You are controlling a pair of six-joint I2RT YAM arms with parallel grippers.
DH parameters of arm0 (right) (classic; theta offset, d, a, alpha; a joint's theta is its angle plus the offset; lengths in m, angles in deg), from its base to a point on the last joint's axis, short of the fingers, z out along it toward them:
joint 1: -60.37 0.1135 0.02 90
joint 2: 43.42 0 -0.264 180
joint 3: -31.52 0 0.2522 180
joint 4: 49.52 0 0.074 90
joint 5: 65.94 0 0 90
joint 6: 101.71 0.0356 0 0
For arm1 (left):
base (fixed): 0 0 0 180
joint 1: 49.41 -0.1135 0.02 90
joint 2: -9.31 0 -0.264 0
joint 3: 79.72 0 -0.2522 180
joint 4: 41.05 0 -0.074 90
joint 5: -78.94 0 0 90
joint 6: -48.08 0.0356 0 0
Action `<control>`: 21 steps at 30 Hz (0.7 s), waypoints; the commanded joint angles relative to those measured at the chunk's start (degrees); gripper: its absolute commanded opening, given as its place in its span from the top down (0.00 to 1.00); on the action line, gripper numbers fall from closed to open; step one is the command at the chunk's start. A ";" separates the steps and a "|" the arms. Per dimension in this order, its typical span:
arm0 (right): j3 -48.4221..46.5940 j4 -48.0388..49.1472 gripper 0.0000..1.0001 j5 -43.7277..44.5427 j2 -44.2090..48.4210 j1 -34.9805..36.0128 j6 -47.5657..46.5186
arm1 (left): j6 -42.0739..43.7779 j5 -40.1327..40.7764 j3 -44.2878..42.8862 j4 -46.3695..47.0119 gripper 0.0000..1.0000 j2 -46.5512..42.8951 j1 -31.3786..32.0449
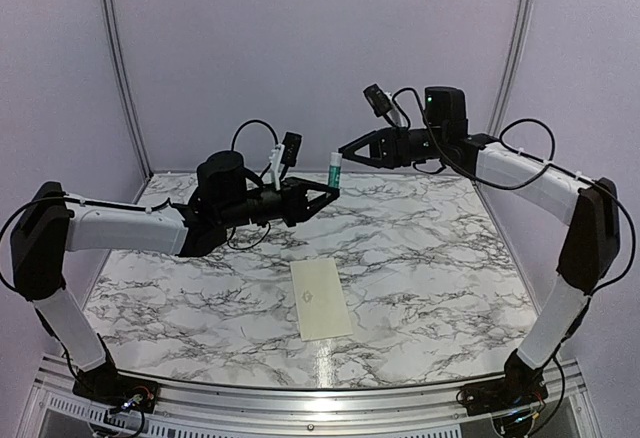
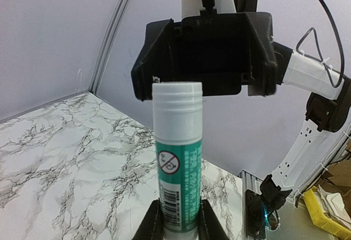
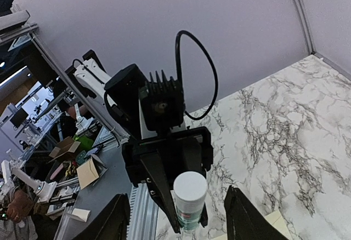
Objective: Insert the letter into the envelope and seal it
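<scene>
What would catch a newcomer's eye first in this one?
The white-and-green glue stick, held upright in mid-air by the left gripper. The right gripper faces its top, jaws open. The cream envelope lies flat on the marble table, nearer the arm bases.

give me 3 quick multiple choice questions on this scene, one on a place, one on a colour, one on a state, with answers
1. Where is the envelope?
A) flat on the marble table
B) propped against the back wall
C) hanging over the table edge

2. What colour is the label on the glue stick?
A) red
B) green
C) blue

3. How is the right pincer?
A) shut on the glue stick
B) shut on nothing
C) open

Answers:
1 A, it lies flat on the marble.
2 B, a green band shows below the white top.
3 C, its fingers stand apart, while the left pincer grips the stick.
</scene>
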 commanded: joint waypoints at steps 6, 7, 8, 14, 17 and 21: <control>-2.67 2.95 0.56 -2.74 -2.29 3.39 3.02 | -0.07 -1.97 -2.32 2.36 0.90 0.05 -0.08; -2.53 4.48 0.59 -2.85 -2.55 3.42 3.87 | -0.09 -2.00 -2.24 2.36 0.90 0.05 -0.02; -2.48 5.21 0.64 -2.99 -2.82 3.53 4.73 | -0.10 -1.97 -2.23 2.32 0.90 0.09 0.00; -1.67 10.46 0.92 -3.12 -3.98 3.79 9.71 | -0.16 -1.95 -2.38 2.11 0.90 0.27 -0.11; -1.40 12.01 0.98 -3.05 -4.34 3.80 11.41 | -0.18 -1.97 -2.52 2.02 0.90 0.55 -0.09; -0.97 9.51 1.00 -1.09 -4.05 3.84 8.87 | 0.21 0.32 -2.33 2.01 0.90 0.19 -0.01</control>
